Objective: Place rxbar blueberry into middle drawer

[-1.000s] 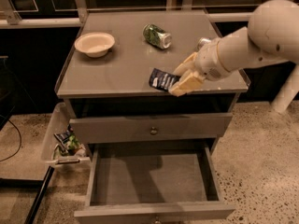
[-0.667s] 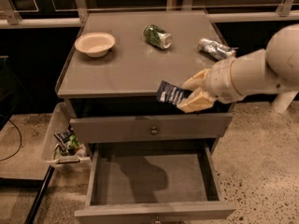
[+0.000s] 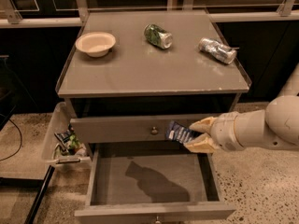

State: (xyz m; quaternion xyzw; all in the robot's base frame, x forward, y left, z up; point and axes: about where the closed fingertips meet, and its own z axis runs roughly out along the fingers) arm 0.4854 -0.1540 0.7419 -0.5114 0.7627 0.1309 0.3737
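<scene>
Blue snack bar (image 3: 179,133) held above the open grey drawer (image 3: 112,185).
The gripper (image 3: 198,135) reaches in from the right, clenched on one end of the snack bar. The bar hangs in front of the knobbed drawer front (image 3: 117,129), clear of the open drawer's floor. On the tabletop (image 3: 140,73) lie a bowl (image 3: 96,43), a green can (image 3: 158,35) and a crushed silver can (image 3: 217,50).
</scene>
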